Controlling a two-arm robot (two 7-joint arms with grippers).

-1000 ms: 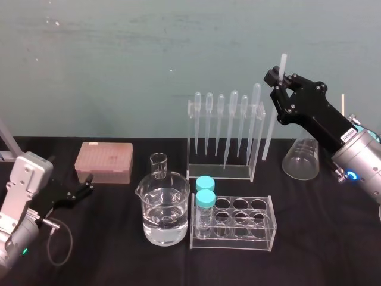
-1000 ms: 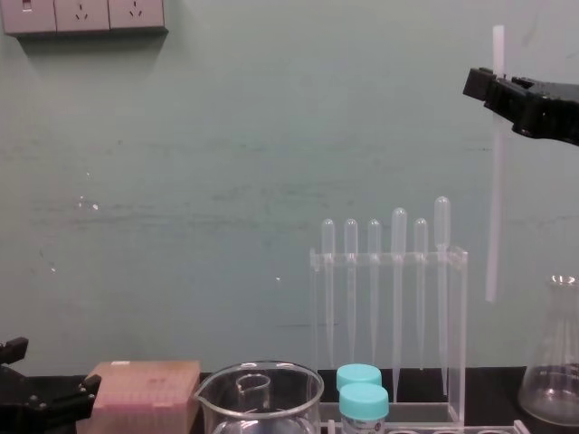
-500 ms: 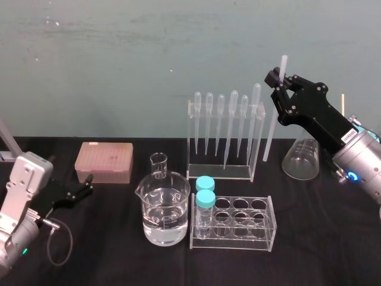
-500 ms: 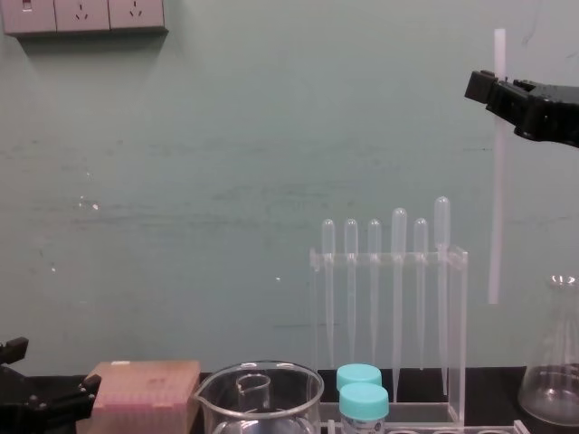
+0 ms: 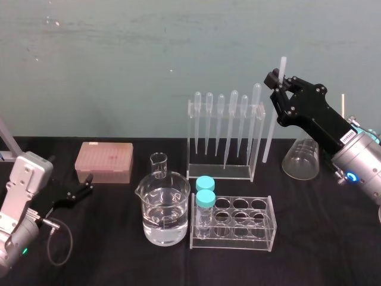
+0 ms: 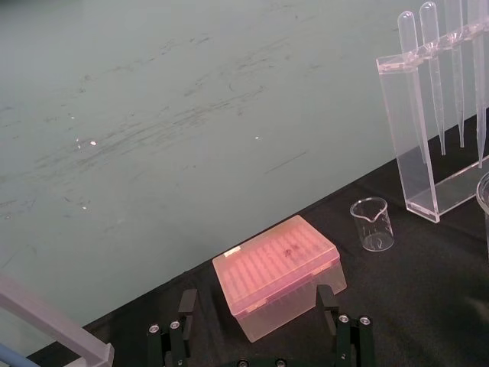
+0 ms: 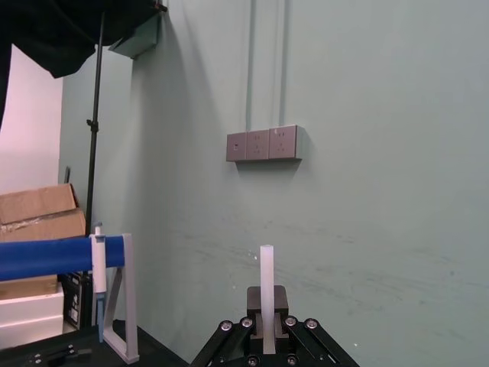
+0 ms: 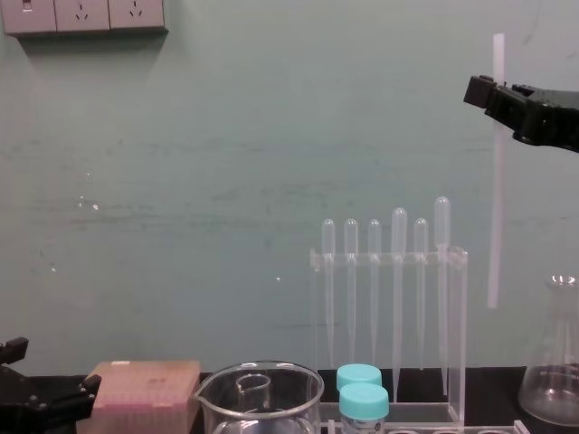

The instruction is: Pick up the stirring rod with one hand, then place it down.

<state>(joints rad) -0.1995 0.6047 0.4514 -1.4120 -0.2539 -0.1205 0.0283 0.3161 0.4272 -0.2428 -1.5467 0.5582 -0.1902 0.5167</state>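
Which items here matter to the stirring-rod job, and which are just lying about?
In the job: stirring rod, held near upright off the table; right gripper, jaws shut on it.

Lying about: pipette rack, water beaker, small beaker, tube rack, pink box, flask; left gripper, parked open near the pink box.

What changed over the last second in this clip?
The right hand sank slightly, carrying the upright stirring rod down with it. Its grip on the rod stayed shut, the rod's lower end still in the air. The left hand, pipette rack and beaker did not move.
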